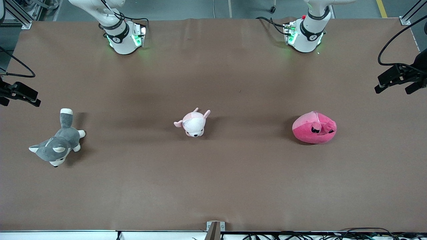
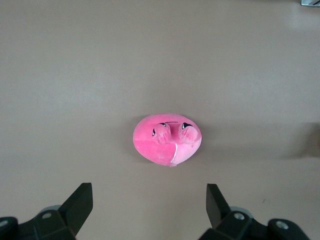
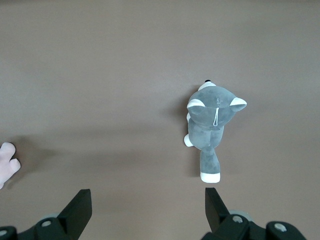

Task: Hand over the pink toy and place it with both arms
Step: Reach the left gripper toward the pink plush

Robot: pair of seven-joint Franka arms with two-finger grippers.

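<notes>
The pink toy (image 1: 308, 133) lies on the brown table toward the left arm's end, face up with its angry eyes showing. It also shows in the left wrist view (image 2: 162, 145). My left gripper (image 2: 149, 206) is open and empty, high over the table, well apart from the toy. My right gripper (image 3: 147, 207) is open and empty, high over the table near the grey-and-white husky plush (image 3: 212, 125). Both grippers show in the front view; the arms' bases do too.
The husky plush (image 1: 56, 145) lies toward the right arm's end. A small pale pink-and-white plush (image 1: 194, 123) sits mid-table; its edge shows in the right wrist view (image 3: 6, 167). My black grippers hang at both table ends.
</notes>
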